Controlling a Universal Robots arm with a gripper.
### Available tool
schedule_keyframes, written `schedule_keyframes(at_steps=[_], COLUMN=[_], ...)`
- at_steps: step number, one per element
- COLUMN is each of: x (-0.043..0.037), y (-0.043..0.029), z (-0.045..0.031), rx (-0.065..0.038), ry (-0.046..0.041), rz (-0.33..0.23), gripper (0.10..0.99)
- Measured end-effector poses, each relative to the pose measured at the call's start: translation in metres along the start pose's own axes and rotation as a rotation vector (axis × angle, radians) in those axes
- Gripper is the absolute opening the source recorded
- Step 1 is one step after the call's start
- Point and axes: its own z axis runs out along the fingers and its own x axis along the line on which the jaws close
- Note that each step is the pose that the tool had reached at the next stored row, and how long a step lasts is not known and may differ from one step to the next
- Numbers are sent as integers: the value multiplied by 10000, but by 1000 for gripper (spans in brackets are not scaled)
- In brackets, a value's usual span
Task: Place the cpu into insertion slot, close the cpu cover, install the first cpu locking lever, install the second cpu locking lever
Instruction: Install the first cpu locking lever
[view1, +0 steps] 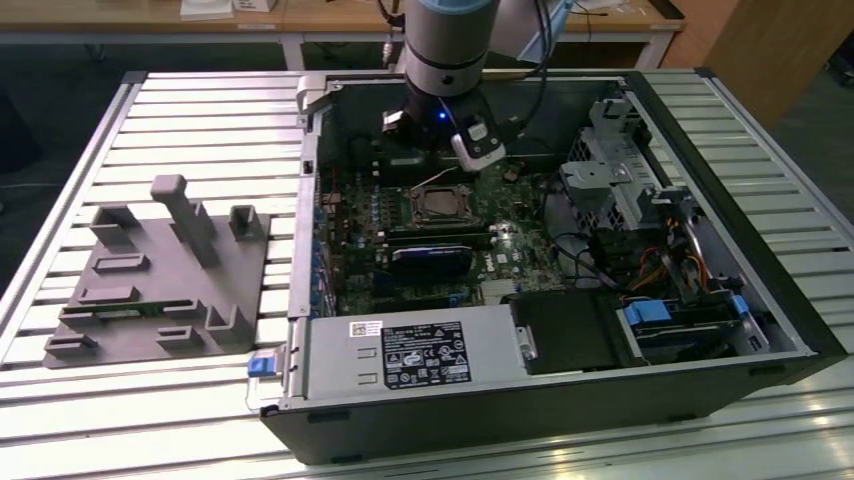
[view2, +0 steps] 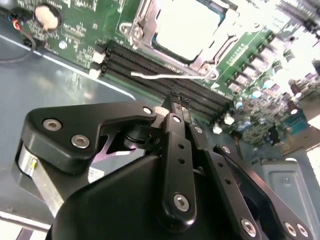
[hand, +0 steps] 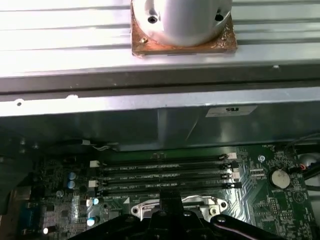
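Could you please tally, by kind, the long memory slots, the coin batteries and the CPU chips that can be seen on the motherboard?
memory slots: 4
coin battery: 1
cpu: 1
Total: 6

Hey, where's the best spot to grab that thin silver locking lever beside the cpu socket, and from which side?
Probably its straight middle stretch: the locking lever is a thin wire running alongside the memory slots, so come from above and pinch across its width, clear of its curled end.
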Motion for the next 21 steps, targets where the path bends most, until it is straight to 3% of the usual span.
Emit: schedule_keyframes(at_steps=[2,12,18,21], x=[0,-31,-84,-88], y=[-4,-6,33,50], z=[12,147,200,232], rx=[125,162,231,316], ry=[-73,-151,-157,-174], rz=[-7,3,-1,-7], gripper=[106,106,106,106])
